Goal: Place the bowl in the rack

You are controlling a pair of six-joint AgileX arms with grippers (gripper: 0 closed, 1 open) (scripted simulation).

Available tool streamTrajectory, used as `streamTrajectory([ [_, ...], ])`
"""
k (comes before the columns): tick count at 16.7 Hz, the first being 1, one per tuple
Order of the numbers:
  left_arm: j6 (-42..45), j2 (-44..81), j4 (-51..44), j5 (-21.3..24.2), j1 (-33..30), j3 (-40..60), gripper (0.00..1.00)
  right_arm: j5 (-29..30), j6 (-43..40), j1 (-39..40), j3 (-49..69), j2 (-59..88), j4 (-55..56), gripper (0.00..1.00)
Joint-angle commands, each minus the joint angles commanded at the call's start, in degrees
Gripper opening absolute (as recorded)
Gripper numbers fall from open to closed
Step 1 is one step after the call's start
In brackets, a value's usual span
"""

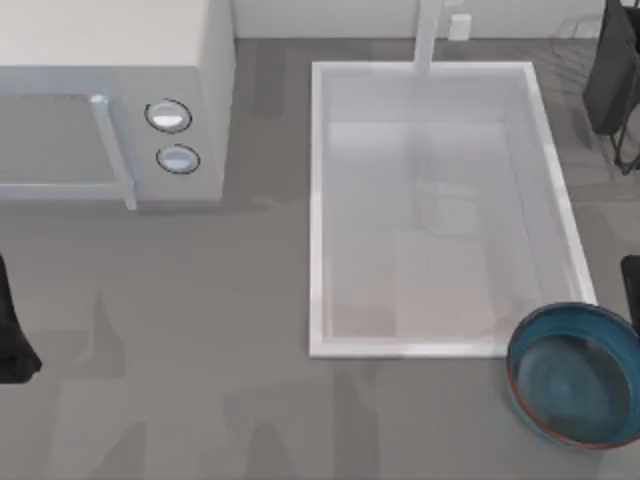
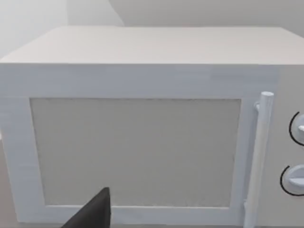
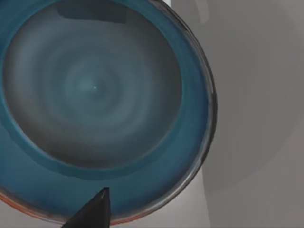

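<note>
Grey table point(image 1: 200, 400), seen from above. White microwave point(image 1: 110, 100) at the table's far left, door and two knobs facing the left wrist camera point(image 2: 137, 152). White sink basin point(image 1: 440, 210) right of centre. Teal-blue bowl point(image 1: 578, 374) upright on the table, just beside the sink's near right corner; interior seen close from the right wrist camera point(image 3: 95, 90). Dark wire rack point(image 1: 615, 70) at the far right edge, well apart from the bowl. Left arm point(image 1: 12, 335) parked at the left edge. Opening of either hand: cannot tell.
</note>
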Motion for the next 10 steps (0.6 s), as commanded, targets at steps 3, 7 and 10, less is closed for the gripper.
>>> streamTrajectory([
  [3,0.0,0.0,0.0,0.0,0.0,0.0,1.0,0.0,0.0,0.0,0.0,0.0,0.0,1.0],
  [7,0.0,0.0,0.0,0.0,0.0,0.0,1.0,-0.02,-0.1,-0.18,-1.75,0.76,2.39,1.0],
  [10,0.0,0.0,0.0,0.0,0.0,0.0,1.0,-0.01,-0.06,-0.07,-6.13,3.65,9.95,1.0],
])
